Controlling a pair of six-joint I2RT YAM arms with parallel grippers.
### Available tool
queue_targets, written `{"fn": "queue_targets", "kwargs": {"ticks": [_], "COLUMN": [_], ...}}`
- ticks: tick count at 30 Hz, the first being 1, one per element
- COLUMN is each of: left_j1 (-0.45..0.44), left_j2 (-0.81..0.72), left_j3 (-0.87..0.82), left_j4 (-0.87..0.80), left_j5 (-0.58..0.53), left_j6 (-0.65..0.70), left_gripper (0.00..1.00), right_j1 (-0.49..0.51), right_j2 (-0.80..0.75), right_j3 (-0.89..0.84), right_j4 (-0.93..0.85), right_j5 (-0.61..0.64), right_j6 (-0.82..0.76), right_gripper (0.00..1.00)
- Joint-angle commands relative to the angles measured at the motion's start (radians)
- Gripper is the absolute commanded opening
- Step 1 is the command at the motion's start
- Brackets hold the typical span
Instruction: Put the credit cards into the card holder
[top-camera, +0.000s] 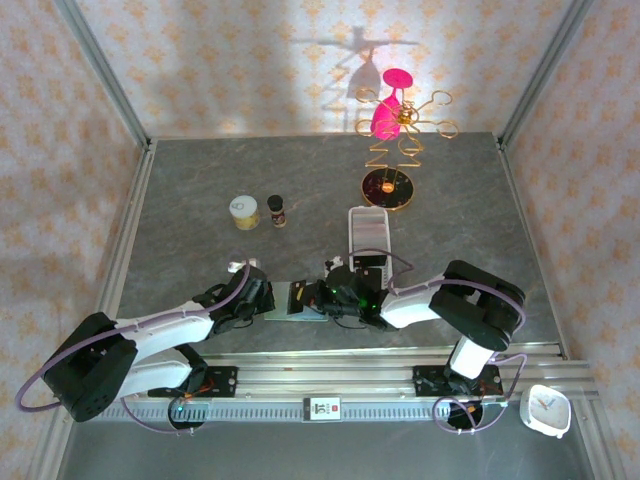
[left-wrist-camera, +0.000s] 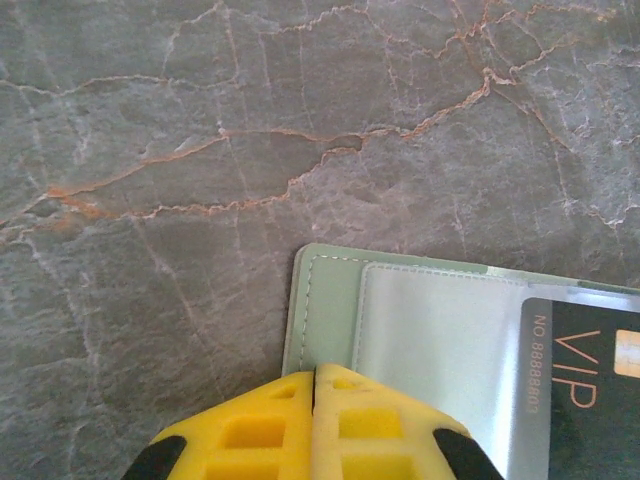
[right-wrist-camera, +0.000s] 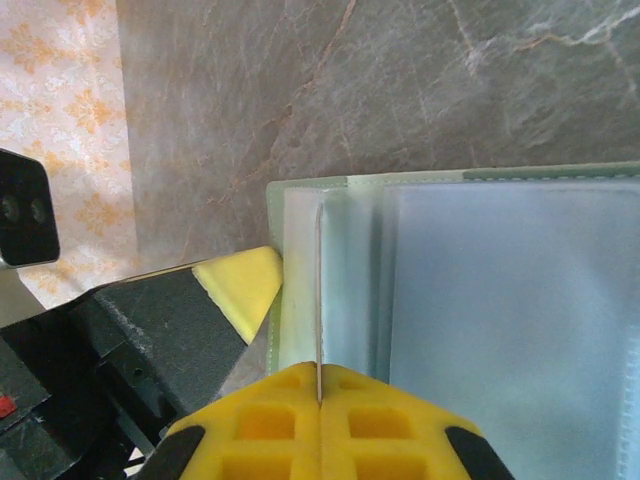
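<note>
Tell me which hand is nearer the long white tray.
Right. The right hand is at the card holder, just in front of the near end of the tray; the left hand is at the holder's left edge, farther away.

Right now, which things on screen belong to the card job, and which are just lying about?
Job: card holder, lying open; black VIP card; white perforated tray with black cards.
Lying about: white-lidded yellow jar; small dark bottle; gold wire stand with pink glass; white clock.

Black-and-white arms (top-camera: 150, 338), lilac cables (top-camera: 172, 317), yellow tool fingers (left-wrist-camera: 255, 432)
</note>
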Motion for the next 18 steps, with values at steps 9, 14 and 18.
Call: {"fn": "queue_targets", "kwargs": {"ticks": [9,14,18], "left_j1": [-0.017,-0.019,-0.019], "left_j2": [0.045,0.045,0.044], "left_j3": [-0.014,-0.013,-0.015], "left_j4": [-0.063,-0.062,-0.062], "left_j5": [-0.002,-0.005,-0.006], "left_j6": [0.016,0.016,0.015], "left_gripper": [0.04,0.04,0.04], "right_j1": [0.017,0.02,0.02], "right_j2": [0.055,0.077,0.051], "right_j3": [0.034,0.057,0.087], "right_j4": [0.057,0.028,-0.12], "right_j5": [-0.056,-0.069,-0.012], "right_j6": [0.011,0.008,-0.026], "right_gripper": [0.0,0.0,0.11]}}
